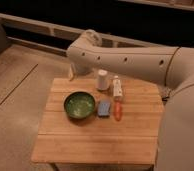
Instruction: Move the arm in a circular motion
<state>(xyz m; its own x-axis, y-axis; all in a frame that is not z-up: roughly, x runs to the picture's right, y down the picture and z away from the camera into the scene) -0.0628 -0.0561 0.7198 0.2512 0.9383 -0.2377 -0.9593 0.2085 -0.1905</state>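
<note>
The arm (135, 60), thick, cream-white and dotted with small dark holes, reaches in from the right across the far edge of the wooden table (90, 142). Its bent end (85, 47) hangs over the table's far left corner, and a short part drops behind that corner (71, 74). The gripper is hidden there, behind the arm's end and the table edge. The arm's big rounded segment (182, 125) fills the right side of the view.
On the table stand a green bowl (80, 106), a blue sponge (104, 108), an orange item (118, 112), a white cup (103, 80) and a small white bottle (117, 88). A low ledge (35, 27) runs along the dark back wall.
</note>
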